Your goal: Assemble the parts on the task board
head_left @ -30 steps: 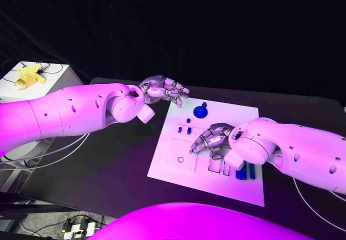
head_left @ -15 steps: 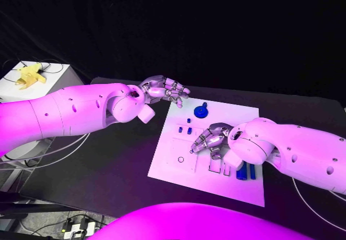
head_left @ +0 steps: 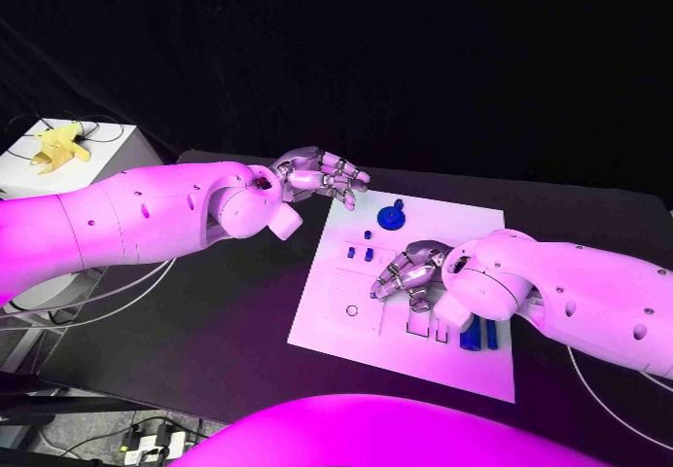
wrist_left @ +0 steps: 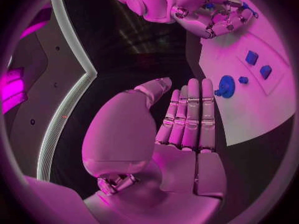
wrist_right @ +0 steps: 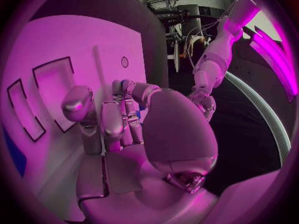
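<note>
Right hand (head_left: pixel 409 275) curled over task board (head_left: pixel 343 321), grasp hidden, cannot tell, left hand (head_left: pixel 320 173) empty, fingers apart

This is a robotics lab or test cell rather than a home or shop. A black table (head_left: pixel 210 321) stands against black curtain backdrop (head_left: pixel 421 78), and a white task board (head_left: pixel 407 292) with outlined slots lies on it as a test fixture. At the table's side, loose cables (head_left: pixel 56 302) trail beside a white box (head_left: pixel 63 156) with wires and a small yellow object (head_left: pixel 56 146) on top, and the right wrist view shows metal stands and cabling (wrist_right: pixel 181 15) at the back.
</note>
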Controlling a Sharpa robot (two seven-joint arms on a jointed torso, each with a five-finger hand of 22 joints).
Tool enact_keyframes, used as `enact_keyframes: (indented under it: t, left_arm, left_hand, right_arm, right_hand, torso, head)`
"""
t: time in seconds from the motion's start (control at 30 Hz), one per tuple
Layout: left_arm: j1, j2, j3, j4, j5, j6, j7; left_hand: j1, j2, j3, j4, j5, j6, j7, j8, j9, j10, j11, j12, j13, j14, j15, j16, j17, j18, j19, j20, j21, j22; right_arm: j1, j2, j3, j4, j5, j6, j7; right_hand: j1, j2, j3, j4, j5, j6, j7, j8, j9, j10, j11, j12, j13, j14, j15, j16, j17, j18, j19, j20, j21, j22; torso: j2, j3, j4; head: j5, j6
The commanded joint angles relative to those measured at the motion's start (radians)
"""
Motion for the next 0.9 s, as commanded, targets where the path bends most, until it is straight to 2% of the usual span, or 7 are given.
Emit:
enact_keyframes:
  t: [0.03,0.3,0.9]
  left_arm:
    - [0.001,0.002,0.001,0.003,-0.002,0.015,0.004]
    - [0.001,0.001,0.001,0.003,-0.002,0.015,0.003]
    - [0.001,0.002,0.001,0.003,-0.008,0.024,-0.004]
  left_hand:
    - [0.006,0.004,0.005,0.002,0.005,-0.004,0.006,-0.005,-0.001,-0.006,0.004,-0.006,0.001,0.002,0.006,-0.007,0.002,0.011,0.004,0.004,-0.006,-0.001]
    - [0.006,0.004,0.005,0.002,0.005,-0.004,0.006,-0.005,-0.001,-0.006,0.004,-0.006,0.001,0.002,0.006,-0.007,0.002,0.011,0.004,0.004,-0.006,-0.001]
    - [0.005,0.004,0.004,0.004,0.004,-0.004,0.007,-0.006,-0.002,-0.007,0.005,-0.007,0.001,0.002,0.007,-0.008,0.003,0.011,0.004,0.004,-0.007,-0.001]
  right_arm:
    - [-0.001,0.002,0.0,0.002,-0.012,0.013,0.002]
    - [-0.002,0.004,-0.001,0.003,-0.02,0.005,0.007]
    - [-0.003,0.007,-0.001,0.0,-0.036,-0.004,0.014]
  right_hand:
    - [-0.001,0.008,-0.001,-0.005,0.003,0.005,-0.001,0.003,0.001,0.01,-0.001,0.002,0.001,0.006,0.003,-0.002,0.0,0.004,0.003,0.0,0.0,0.124]
    - [-0.001,0.008,-0.001,-0.005,0.003,0.005,-0.001,0.003,0.001,0.01,-0.001,0.002,0.001,0.006,0.003,-0.002,0.0,0.004,0.003,0.0,0.0,0.124]
    - [-0.002,0.01,-0.001,-0.007,0.003,0.004,-0.001,0.003,0.002,0.01,-0.001,0.002,0.002,0.006,0.003,-0.002,0.001,0.004,0.003,0.001,0.0,0.124]
  torso:
    - [0.0,0.0004,0.0]
    - [0.0,-0.0003,-0.0001]
    - [0.0,0.0008,-0.0005]
  head:
    - [0.0,0.0]
    - [0.0,0.0]
    - [0.0,0.0]
